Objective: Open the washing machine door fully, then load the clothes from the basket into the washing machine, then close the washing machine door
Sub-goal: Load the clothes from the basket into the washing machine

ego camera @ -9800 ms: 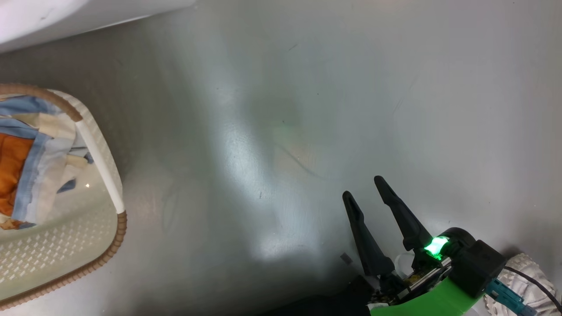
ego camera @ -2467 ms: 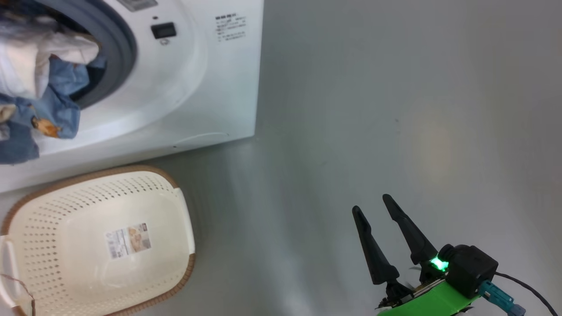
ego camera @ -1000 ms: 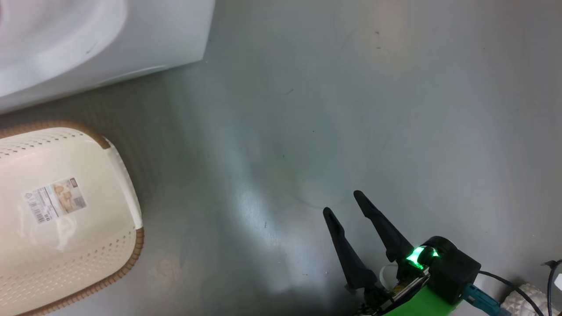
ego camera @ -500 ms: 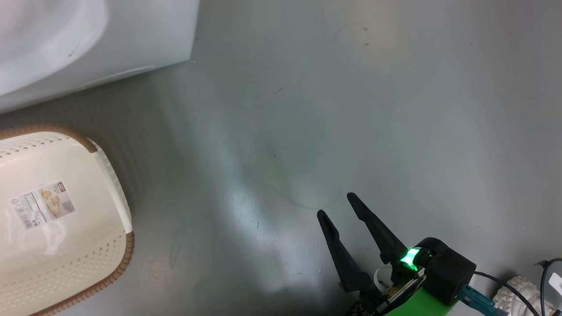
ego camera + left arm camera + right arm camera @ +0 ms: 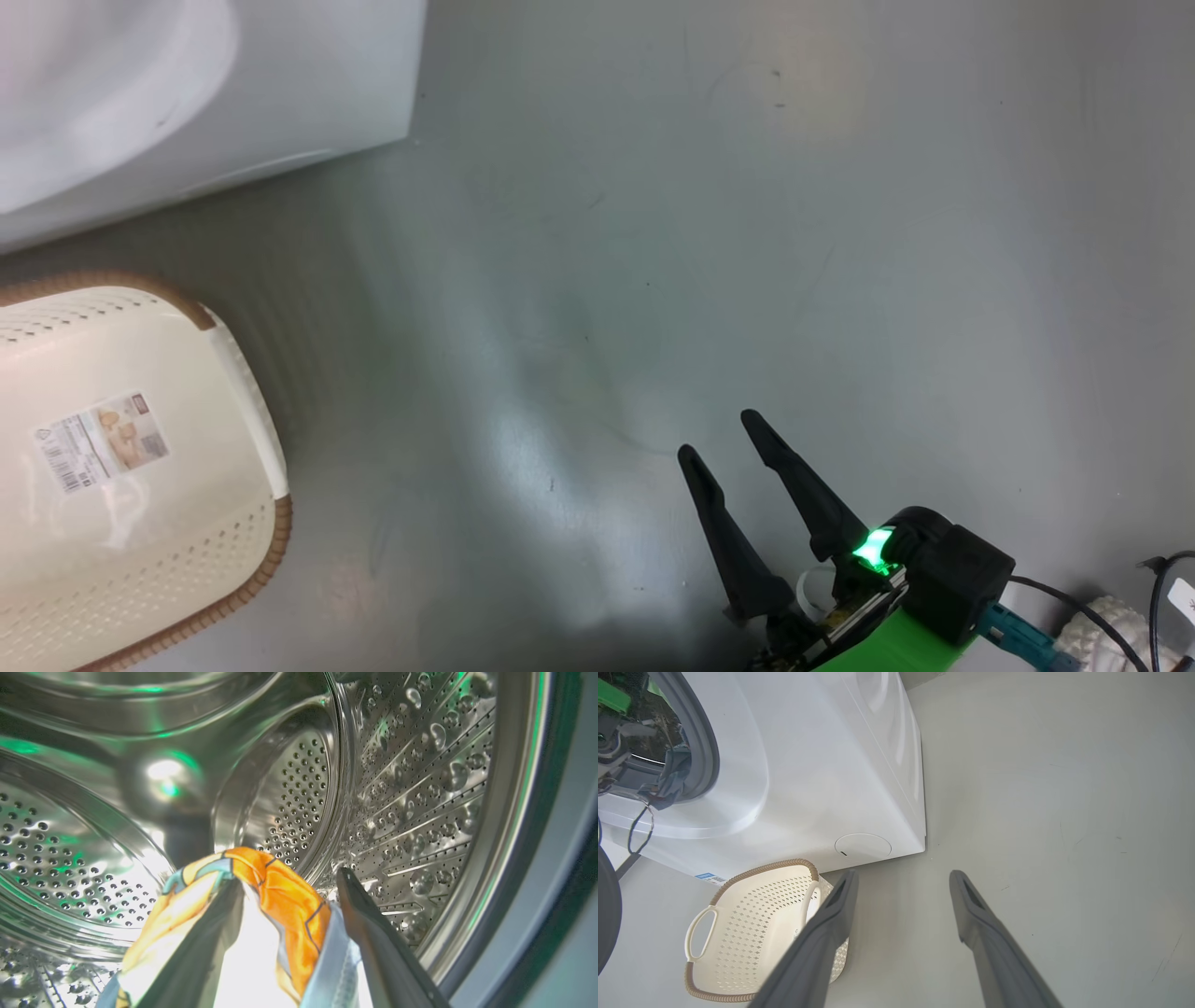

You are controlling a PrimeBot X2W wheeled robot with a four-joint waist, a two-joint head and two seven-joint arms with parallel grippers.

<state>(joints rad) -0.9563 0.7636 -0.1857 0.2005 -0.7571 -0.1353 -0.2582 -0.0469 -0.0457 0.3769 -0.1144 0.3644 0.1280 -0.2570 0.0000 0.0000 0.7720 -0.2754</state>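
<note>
Right gripper [image 5: 719, 435]: 2 dark fingers, jaws released and holding nothing, hovering over the grey floor [image 5: 747, 233].

Left gripper [image 5: 287, 877]: 2 fingers, reaching inside the perforated steel drum [image 5: 299, 793]. The jaws are spread apart, not clenched. The clothes [image 5: 285, 905], 1 bundle of orange, cream and light-blue cloth, are draped over one finger and fill the gap between the two.

1 basket [image 5: 271, 551] stands on the floor, just in front of the washing machine [image 5: 280, 93]. Its smooth bottom shows 1 label sticker [image 5: 101, 453]. It has white handles [image 5: 247, 401]; 2 can be counted in the right wrist view.

Beyond it is 1 white machine with 1 round cover [image 5: 863, 845] low on its front. 1 grey-blue cloth piece [image 5: 672, 774] hangs at the grey rubber ring [image 5: 712, 751].
</note>
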